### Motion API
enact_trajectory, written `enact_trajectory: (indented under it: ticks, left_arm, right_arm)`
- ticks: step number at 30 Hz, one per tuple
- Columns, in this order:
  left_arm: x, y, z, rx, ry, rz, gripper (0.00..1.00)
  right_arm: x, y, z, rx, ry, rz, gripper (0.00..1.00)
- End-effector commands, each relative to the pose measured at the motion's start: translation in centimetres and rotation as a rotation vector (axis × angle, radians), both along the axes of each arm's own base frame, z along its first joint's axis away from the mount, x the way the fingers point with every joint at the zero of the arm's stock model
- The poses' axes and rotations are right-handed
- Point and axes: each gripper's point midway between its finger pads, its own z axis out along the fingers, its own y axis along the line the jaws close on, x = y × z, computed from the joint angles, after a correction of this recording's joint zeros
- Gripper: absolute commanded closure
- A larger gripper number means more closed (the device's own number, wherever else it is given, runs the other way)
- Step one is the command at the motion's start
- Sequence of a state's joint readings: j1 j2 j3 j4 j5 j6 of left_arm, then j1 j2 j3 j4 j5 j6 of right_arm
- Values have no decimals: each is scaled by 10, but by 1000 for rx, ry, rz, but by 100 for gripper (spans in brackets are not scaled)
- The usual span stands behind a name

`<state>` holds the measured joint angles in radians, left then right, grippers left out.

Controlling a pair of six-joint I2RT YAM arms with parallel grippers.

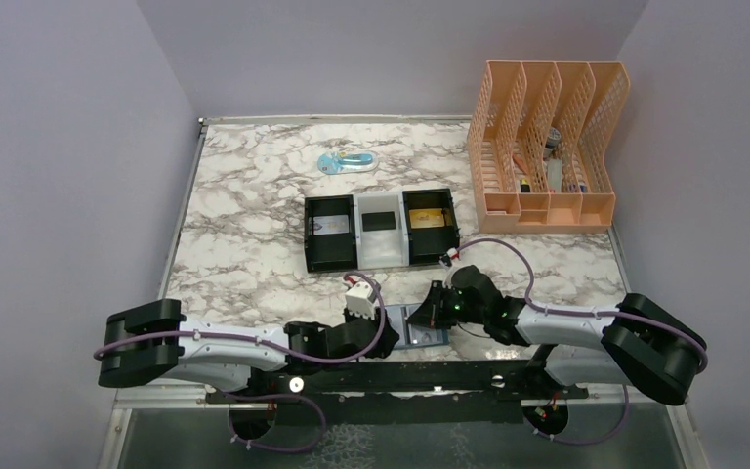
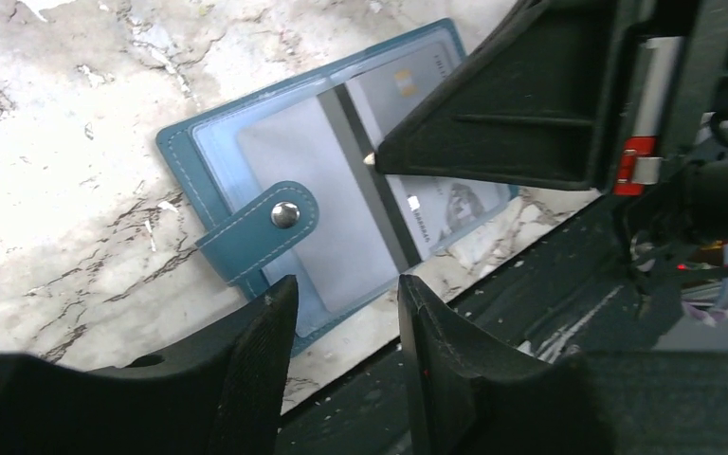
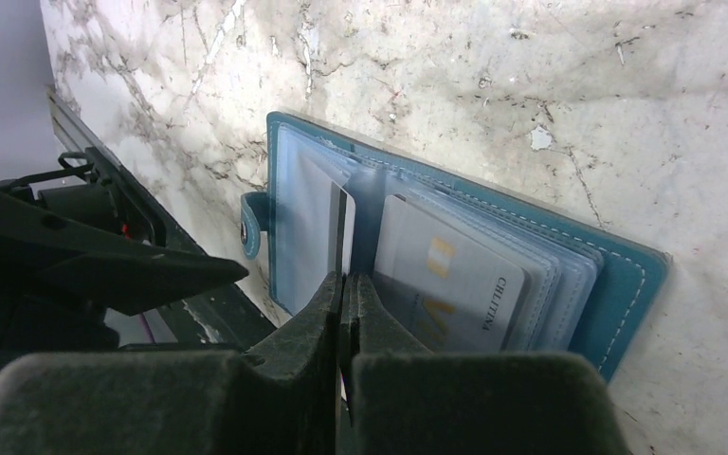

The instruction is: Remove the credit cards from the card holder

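Note:
The teal-blue card holder [image 1: 416,330] lies open at the table's near edge, its clear sleeves up and its snap strap [image 2: 263,226] folded over the left page. My right gripper [image 3: 346,280] is shut on a thin white card with a dark stripe [image 3: 341,227], held edge-up over the holder's spine; this card also shows in the left wrist view [image 2: 372,185]. A silver card with a gold chip [image 3: 445,284] sits in the right-hand sleeves. My left gripper [image 2: 346,284] is open and empty, its fingertips at the holder's [image 2: 246,142] near edge. Both grippers meet over the holder in the top view, the left [image 1: 383,322] and the right [image 1: 432,311].
A black-and-white three-compartment tray [image 1: 309,234] with cards in it stands beyond the holder. An orange file organiser [image 1: 547,147] stands at the back right. A small blue item [image 1: 345,162] lies at the back. A black rail [image 1: 400,371] runs along the near edge.

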<state>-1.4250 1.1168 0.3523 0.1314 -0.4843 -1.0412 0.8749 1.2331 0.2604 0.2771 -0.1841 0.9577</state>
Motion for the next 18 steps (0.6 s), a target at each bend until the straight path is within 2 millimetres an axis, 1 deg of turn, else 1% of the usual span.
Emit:
enact_trajectory:
  ticks: [1,5,8,11,16,18]
  left_arm:
    - [10,-10,6,-9,-16,30,56]
    - [7,-23,12,-77,-21,-5,56]
    - [7,-26,11,-76,-23,-19,56]
    - [6,-24,5,-66,-4,-21,57]
    - [10,-7,-14,-59,53,32,60]
    - [10,-4,-19,-57,70,30,60]
  right_arm:
    - [2,-6,-1,-10,-7,-30,99]
    - [2,-5,-2,-12,-2,-25,99]
    - [2,-5,-4,-20,5,-23,99]
    - [1,-3,-3,-14,9,-15,99]
    - [0,-1,0,-10,8,-4,99]
    - [0,-1,1,-7,7,-2,99]
